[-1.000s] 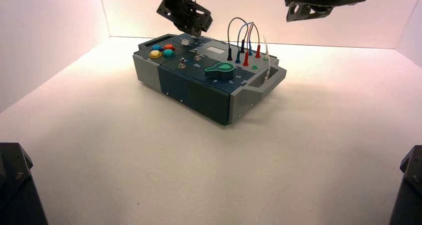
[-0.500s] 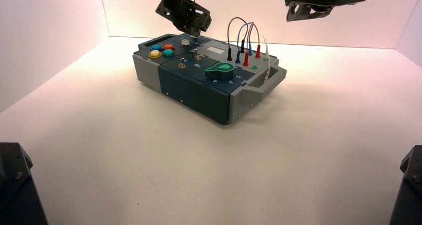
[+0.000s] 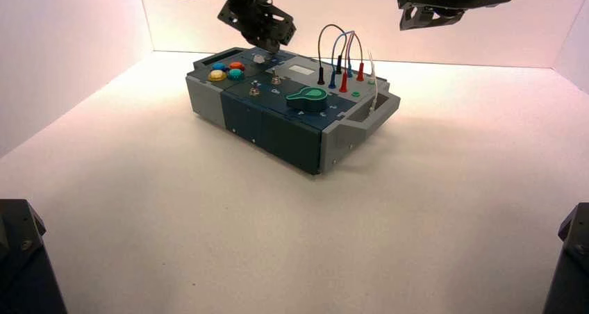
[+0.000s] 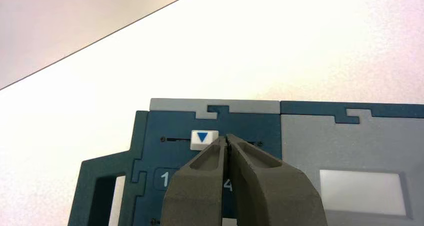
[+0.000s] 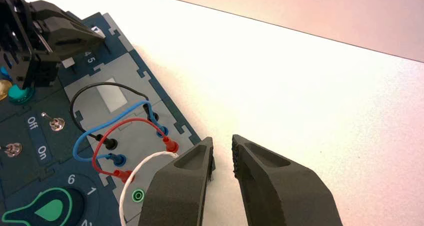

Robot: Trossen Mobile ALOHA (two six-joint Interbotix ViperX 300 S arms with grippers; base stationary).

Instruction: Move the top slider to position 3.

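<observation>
You have the left jaws point(image 4: 227, 138) closed together with nothing gripped, tips just beside the top slider point(image 4: 204, 140), on its higher-numbered side; contact cannot be confirmed. The slider sits partway along its slot on the dark blue panel at the box's point(image 3: 286, 151) far-left part, between the ends. Closed tips presumably serve you as a single pusher, placed there to nudge the cap towards 1. Its place looks near 3, though that numeral is hidden; verify before pushing, as overshoot is the risk. Your right jaws point(image 5: 222, 142), slightly parted and empty, wait above the worktop point(image 3: 208, 217)
</observation>
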